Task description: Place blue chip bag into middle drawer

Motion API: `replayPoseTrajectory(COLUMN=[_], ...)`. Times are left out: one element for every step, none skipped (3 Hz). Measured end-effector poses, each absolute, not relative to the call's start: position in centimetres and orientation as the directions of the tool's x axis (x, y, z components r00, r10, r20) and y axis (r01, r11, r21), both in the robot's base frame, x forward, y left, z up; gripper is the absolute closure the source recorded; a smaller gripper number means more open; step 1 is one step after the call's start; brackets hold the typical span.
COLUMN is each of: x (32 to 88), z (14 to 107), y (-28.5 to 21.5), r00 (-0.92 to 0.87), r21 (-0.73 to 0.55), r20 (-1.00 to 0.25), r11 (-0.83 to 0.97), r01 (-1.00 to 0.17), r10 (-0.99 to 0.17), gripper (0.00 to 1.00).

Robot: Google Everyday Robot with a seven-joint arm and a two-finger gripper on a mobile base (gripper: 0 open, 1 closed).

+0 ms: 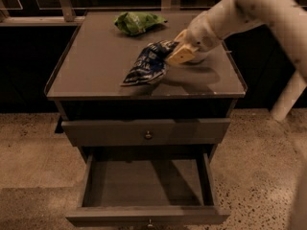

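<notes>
The blue chip bag [145,65] hangs slanted over the middle of the cabinet top, its lower end at or just above the surface. My gripper [175,56] comes in from the upper right and is shut on the bag's upper right end. The middle drawer [144,182] is pulled out below, showing a bare grey floor, low side walls and a small knob on its front edge. The gripper is well above and behind the drawer.
A green foil snack bag [138,22] lies at the back of the cabinet top [91,66]. The upper drawer front [105,132] with its round knob is shut. Speckled floor surrounds the cabinet. A dark railing runs behind it.
</notes>
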State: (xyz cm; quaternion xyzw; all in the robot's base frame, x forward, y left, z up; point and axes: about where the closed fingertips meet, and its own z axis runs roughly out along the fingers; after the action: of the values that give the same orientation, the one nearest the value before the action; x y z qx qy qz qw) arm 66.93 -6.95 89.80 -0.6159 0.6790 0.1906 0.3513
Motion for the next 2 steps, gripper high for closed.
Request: replayPoseTrajectory(x=[61.8, 56.3], z=[96.7, 100.6], y=[-8.2, -8.7], r00=[0.038, 0.038], r21=[-0.311, -0.399], r20=[-0.729, -0.733], r11=[0.281, 0.384], r01=[-0.908, -0.833], r10=[-0.683, -0.679], gripper=[1.00, 1.00])
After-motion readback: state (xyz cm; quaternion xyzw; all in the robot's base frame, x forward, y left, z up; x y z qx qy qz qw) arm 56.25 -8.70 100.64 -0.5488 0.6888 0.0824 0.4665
